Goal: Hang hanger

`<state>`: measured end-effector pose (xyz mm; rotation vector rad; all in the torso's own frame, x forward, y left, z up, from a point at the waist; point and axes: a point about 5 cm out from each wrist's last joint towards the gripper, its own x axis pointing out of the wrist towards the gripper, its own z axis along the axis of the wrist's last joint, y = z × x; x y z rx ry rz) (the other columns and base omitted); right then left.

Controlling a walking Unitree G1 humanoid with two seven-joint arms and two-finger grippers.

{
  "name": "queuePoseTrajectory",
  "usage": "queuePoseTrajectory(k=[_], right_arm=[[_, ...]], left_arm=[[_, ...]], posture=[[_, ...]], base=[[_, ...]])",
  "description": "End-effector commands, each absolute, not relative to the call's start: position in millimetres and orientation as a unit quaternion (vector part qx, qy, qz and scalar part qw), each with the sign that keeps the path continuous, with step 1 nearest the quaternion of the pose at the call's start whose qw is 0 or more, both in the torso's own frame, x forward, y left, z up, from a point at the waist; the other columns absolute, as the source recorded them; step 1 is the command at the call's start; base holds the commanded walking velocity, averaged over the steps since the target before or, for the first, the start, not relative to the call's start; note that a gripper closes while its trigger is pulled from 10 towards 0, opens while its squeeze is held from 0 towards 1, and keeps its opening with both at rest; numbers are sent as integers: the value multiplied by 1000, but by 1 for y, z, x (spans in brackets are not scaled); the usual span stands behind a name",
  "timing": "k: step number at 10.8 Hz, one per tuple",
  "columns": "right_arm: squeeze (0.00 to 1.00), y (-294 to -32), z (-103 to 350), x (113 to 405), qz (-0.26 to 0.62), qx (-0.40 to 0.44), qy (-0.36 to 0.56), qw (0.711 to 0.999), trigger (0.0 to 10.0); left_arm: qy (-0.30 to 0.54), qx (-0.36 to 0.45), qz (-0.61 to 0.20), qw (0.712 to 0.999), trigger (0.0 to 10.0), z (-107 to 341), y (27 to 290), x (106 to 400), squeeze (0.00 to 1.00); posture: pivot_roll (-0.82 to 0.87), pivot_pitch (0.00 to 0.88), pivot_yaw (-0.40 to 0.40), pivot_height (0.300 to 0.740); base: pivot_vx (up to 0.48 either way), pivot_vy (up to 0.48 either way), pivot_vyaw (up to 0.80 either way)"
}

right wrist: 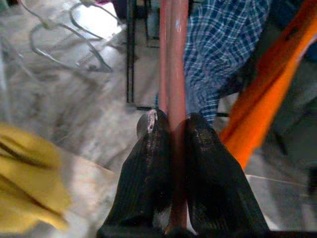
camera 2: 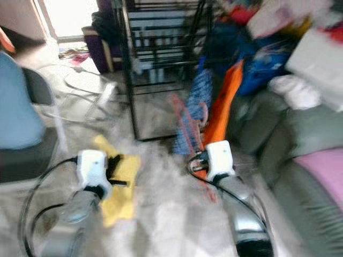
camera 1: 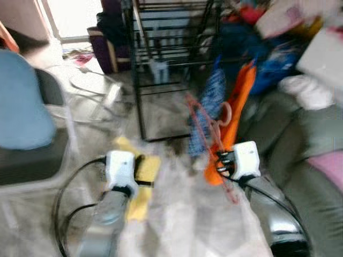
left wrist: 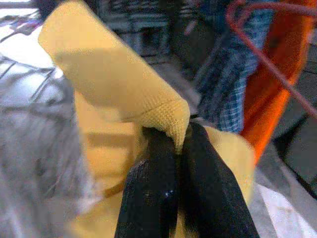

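Nearest to us, the left gripper (left wrist: 181,144) pinches a fold of yellow cloth (left wrist: 114,84) between its two black fingers (left wrist: 148,193), which are pressed together on the fabric — the cloth drapes over and around them. Beside it, the right gripper (right wrist: 171,124) has its fingers (right wrist: 210,168) closed tight on the reddish wire hanger (right wrist: 171,59), whose doubled wire runs straight out from between the tips. Just beyond those tips we see a blue checked garment (right wrist: 223,44) and, at its side, an orange one (right wrist: 267,94); in the head view both drape near the hanger (camera 1: 201,126) — whether they touch it we cannot tell. Farther ahead stands a black metal rack (camera 1: 161,59) on the pale floor (camera 1: 171,209), with a heap of clothes (camera 1: 278,48) past it.
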<state>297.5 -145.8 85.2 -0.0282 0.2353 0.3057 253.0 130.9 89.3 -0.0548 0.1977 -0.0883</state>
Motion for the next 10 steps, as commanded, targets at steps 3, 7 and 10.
queuePoseTrajectory(k=[3,7,10], right_arm=[[0,-162,109,295,162,-30,86,983,10000],[0,-180,105,297,138,-38,106,984,10000],[0,-167,102,294,141,-28,109,984,10000]], left_arm=[[79,-9,31,996,10000,99,160,238,0],[111,-7,40,993,10000,91,166,228,0],[115,-13,33,993,10000,94,164,230,0]], posture=[[-34,8,-4,740],[-32,18,0,740],[-28,31,2,740]], base=[[0,0,0],[-156,0,0],[-351,0,0]])
